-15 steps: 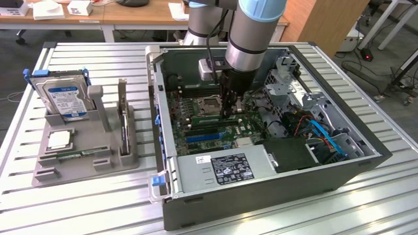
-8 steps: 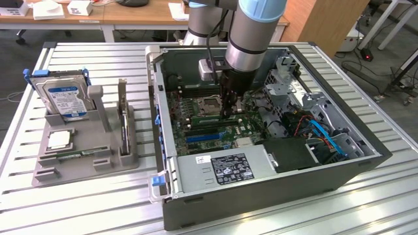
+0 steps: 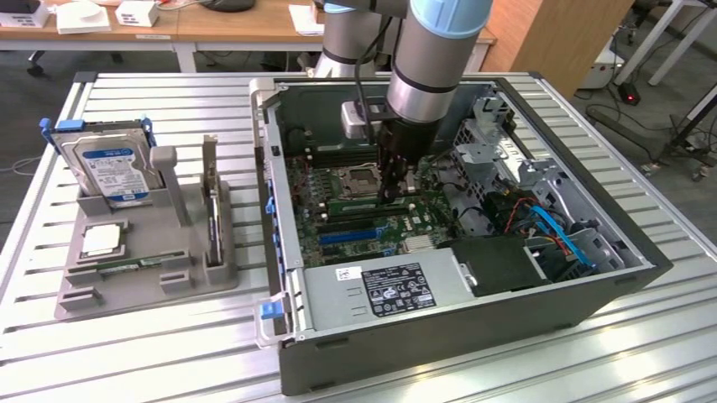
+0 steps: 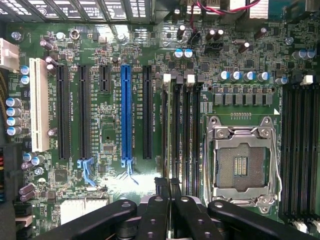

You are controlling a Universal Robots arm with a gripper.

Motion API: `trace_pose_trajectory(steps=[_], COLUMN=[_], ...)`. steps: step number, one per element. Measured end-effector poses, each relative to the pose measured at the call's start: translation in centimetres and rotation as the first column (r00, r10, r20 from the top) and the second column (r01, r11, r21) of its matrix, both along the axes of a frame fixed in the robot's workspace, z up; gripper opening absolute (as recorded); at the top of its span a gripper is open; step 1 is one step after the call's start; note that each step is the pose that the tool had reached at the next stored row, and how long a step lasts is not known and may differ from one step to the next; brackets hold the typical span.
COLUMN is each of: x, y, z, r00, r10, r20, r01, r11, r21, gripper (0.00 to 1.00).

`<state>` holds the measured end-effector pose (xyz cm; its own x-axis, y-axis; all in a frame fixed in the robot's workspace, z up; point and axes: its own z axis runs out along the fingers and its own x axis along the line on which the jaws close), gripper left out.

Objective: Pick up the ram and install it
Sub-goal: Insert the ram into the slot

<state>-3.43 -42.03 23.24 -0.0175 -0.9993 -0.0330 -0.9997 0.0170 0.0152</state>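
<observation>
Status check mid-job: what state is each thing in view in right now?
claw, shut on the ram.
ram, on edge in line with a memory slot; seated or not, cannot tell.
computer case, side panel off, lying flat.
processor socket, no chip in it.
hard drive, standing in the grey holder.
expansion card, standing in the same holder.

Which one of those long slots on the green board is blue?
Only one: the blue slot stands between two black slots. The rest of the row is black, except one white slot at the end.
</observation>
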Motion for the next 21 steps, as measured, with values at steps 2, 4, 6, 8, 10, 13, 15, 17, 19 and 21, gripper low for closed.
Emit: trace_pose_trajectory(steps=[2,4,6,8,10,13,15,17,19,21], x=[0.0,0.0,0.01,0.11,0.11,0.11,0.11,0.11,0.11,0.1], y=[0.0,0.0,0.0,0.0,0.0,0.01,0.05,0.04,0.04,0.04], z=[0.0,0.0,0.0,0.0,0.0,0.0,0.0,0.0,0.0,-0.01], r00=[1.0,1.0,1.0,1.0,1.0,1.0,1.0,1.0,1.0,1.0], r10=[0.004,0.004,0.004,0.005,0.005,0.005,0.005,0.005,0.005,0.005], r20=[-0.0001,-0.0002,-0.0001,-0.0001,-0.0002,-0.0002,-0.0001,-0.0002,-0.0002,-0.0001], r01=[-0.004,-0.004,-0.004,-0.005,-0.005,-0.005,-0.005,-0.005,-0.005,-0.005], r11=[1.0,1.0,1.0,1.0,1.0,1.0,1.0,1.0,1.0,1.0], r21=[-0.0001,-0.0001,-0.0001,-0.0001,-0.0001,-0.0001,0.0,-0.0002,-0.0002,-0.0001], gripper=[0.11,0.11,0.11,0.11,0.11,0.11,0.11,0.11,0.11,0.11])
